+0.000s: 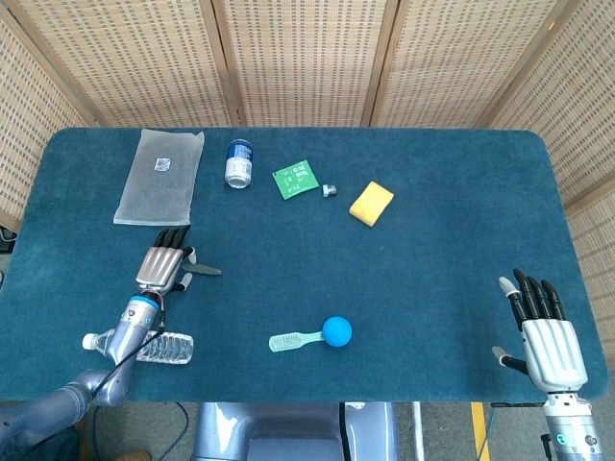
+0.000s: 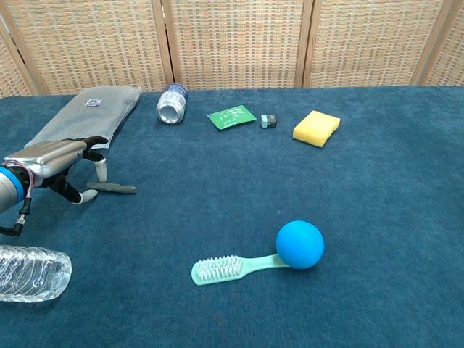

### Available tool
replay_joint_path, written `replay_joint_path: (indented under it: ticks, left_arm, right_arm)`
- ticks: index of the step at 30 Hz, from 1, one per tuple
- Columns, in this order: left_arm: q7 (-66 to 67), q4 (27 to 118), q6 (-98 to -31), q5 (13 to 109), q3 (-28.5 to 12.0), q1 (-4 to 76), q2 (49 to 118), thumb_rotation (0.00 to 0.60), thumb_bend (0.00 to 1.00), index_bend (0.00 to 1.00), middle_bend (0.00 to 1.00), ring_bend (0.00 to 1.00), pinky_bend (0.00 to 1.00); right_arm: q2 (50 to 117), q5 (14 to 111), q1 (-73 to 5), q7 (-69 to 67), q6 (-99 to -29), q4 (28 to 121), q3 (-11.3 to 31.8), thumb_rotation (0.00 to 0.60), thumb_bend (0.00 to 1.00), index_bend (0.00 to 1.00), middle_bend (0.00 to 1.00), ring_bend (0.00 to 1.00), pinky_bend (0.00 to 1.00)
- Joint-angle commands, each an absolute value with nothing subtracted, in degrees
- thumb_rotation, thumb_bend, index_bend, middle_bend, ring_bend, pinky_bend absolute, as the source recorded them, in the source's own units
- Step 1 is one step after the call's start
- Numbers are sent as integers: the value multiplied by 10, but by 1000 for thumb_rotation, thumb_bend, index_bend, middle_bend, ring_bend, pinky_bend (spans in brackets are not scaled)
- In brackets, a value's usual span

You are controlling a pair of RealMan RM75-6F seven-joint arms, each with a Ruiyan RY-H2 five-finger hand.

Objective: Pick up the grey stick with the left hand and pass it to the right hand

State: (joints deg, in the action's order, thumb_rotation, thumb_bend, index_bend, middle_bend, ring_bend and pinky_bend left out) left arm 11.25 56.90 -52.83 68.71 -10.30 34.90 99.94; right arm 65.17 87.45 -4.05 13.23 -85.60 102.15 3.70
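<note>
The grey stick (image 1: pixel 205 270) (image 2: pixel 116 188) lies flat on the blue table at the left. My left hand (image 1: pixel 164 265) (image 2: pixel 61 168) hovers low over the stick's left end, palm down, with its fingers (image 2: pixel 101 170) spread and curved down on either side of that end; whether a fingertip touches the stick I cannot tell. Nothing is gripped. My right hand (image 1: pixel 543 329) hovers open over the table's front right corner, fingers apart and empty, far from the stick.
A clear plastic bottle (image 1: pixel 154 346) (image 2: pixel 29 272) lies under my left forearm. A grey pouch (image 1: pixel 159 175), a can (image 1: pixel 238 162), a green card (image 1: pixel 295 180), a small block (image 1: pixel 329 190) and a yellow sponge (image 1: pixel 371 203) lie at the back. A blue ball (image 2: pixel 299 244) and green brush (image 2: pixel 226 268) lie mid-front.
</note>
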Motion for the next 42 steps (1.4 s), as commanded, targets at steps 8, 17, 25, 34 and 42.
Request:
replay_joint_path:
  ticks: [8,17,25,34,42]
  left_arm:
    - [123,555,-530,675,-108,353,1013,600,405,535,0,0,0]
    - [120,544,-525,669,-109,356,1019,600,407,538,0,0,0]
    - [117,535,-518,661,-113,361,1026,600,424,557,0,0,0]
    - [111,532,-529,662,-118,363,1033,600,429,686,0,0,0]
    - [90,565,-556,674,-124,357,1013,600,427,720,0,0,0]
  right_arm:
    - [650,875,-42,127,-855,1021,36,600,0,0,0,0,0]
    - [651,874,-43,124,-853,1021,35,600,0,0,0,0,0]
    - [650,875,-44,122,-852,1021,34,600,0,0,0,0,0]
    - [648,873,-44,117,-851,1021,34,600,0,0,0,0,0]
    - [647,873,-45,116,-850,1020,33,600,0,0,0,0,0]
